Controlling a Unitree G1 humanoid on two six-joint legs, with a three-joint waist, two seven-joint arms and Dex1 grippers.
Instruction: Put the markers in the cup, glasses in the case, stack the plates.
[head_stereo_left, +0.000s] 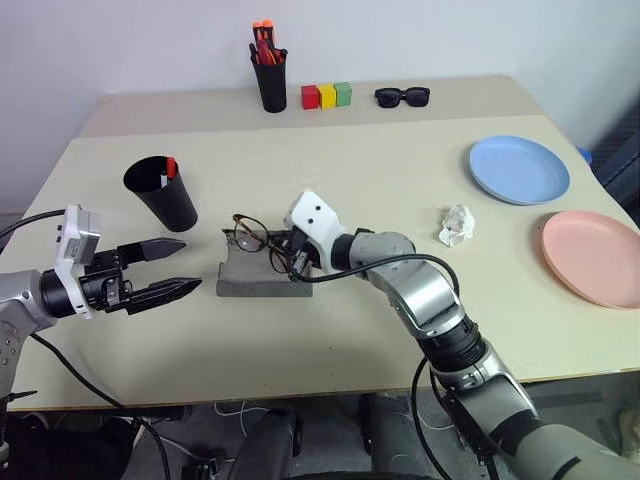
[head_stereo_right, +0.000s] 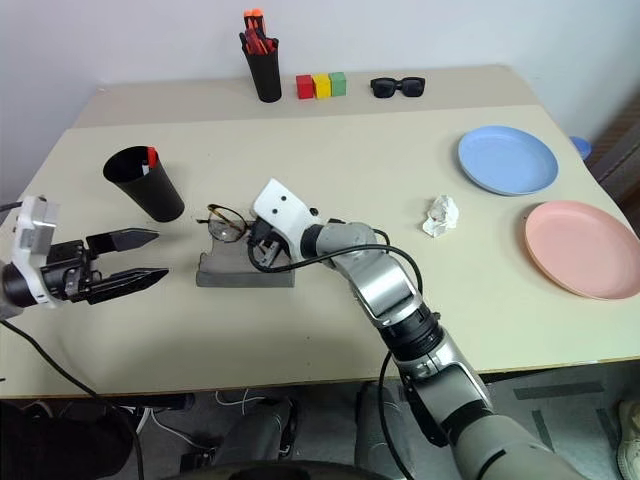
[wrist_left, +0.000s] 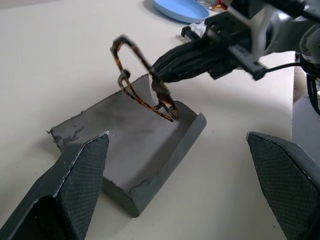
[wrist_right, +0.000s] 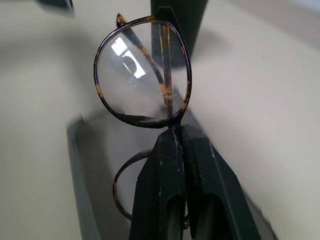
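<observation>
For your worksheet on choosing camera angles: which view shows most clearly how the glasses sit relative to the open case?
The left wrist view: the glasses, pinched by the right gripper, hang tilted just above the grey case. The eye views show them small, partly behind the gripper. The right wrist view shows the lenses close up, with little of the case.

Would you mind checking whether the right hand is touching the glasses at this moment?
Touching. In the right wrist view the right hand has its fingers shut on the rim of the glasses, between the lenses, above the open case.

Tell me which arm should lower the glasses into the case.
Right. Its tool is shut on the glasses, held over the open grey case. The left tool hangs open beside the case, holding nothing.
</observation>
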